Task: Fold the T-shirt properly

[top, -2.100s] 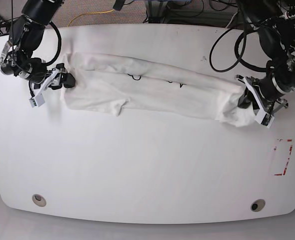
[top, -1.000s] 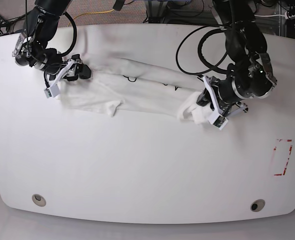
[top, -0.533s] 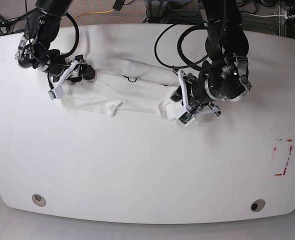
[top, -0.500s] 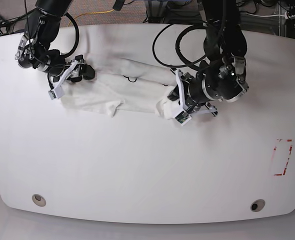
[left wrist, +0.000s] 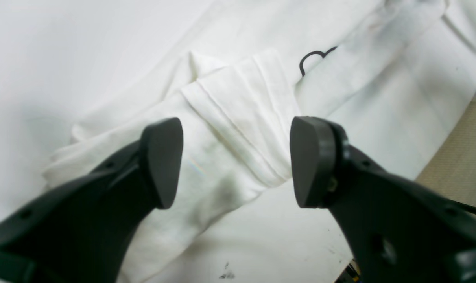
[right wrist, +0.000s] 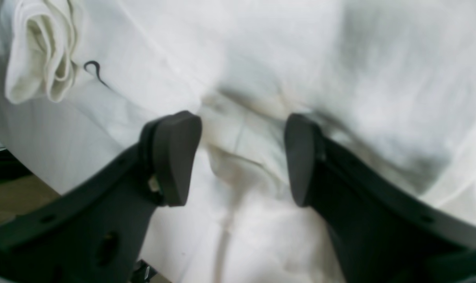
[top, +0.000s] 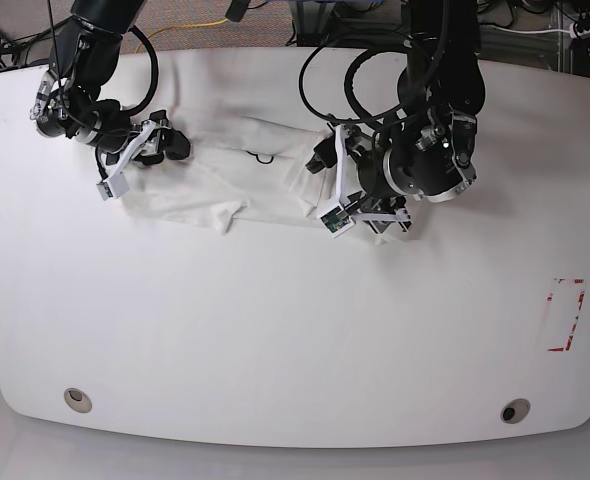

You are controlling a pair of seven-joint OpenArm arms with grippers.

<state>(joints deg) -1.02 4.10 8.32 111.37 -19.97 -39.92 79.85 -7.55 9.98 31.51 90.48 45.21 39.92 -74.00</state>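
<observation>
— Where is the T-shirt (top: 230,185) right now?

— It lies on the white table (top: 275,330), toward the far side, bunched into a long band between my 2 arms. In the base view one end sits under my right gripper (top: 140,155) and the other end is folded back on itself under my left gripper (top: 330,190).

— What is your left hand doing?

— My left gripper (left wrist: 236,161) has its jaws spread apart. Through the wrist camera I see a pleated fold of white cloth in the gap between my 2 dark fingertips (left wrist: 163,157), with no pad pressing on it. A black curved outline is printed on the T-shirt (left wrist: 261,118) just beyond that fold.

— And the right?

— My right gripper (right wrist: 242,157) also stands with its jaws apart, poised over rumpled cloth. The T-shirt (right wrist: 261,59) fills that view, and a rolled hem shows at the upper left. Whether my pads touch the cloth there, I cannot tell.

— Anything else on the table?

— A red-marked rectangle (top: 565,315) near one edge, well apart from the shirt.
</observation>
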